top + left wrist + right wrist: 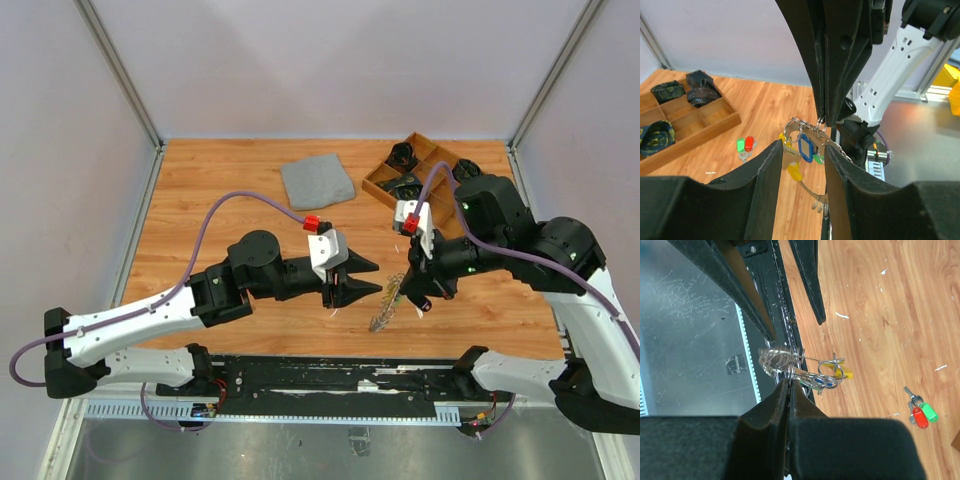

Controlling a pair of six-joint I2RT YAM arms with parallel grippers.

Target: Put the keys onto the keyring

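Observation:
The keyring [812,131], a thin silvery chain-like loop, hangs in the air with a blue key [806,148], a yellow key [794,170] and a green one on it. My right gripper [790,382] is shut on its top edge and holds it above the table's front part [384,308]. My left gripper [801,155] is open, its two fingers pointing at the hanging keys without touching them. A red key [749,143] and a green key [740,145], joined together, lie on the wood beyond, also in the right wrist view [920,413].
A wooden compartment tray [380,186] holding dark items stands at the back right. A folded grey cloth [317,181] lies at the back middle. A black rail [330,375] runs along the table's near edge, just below the hanging keyring.

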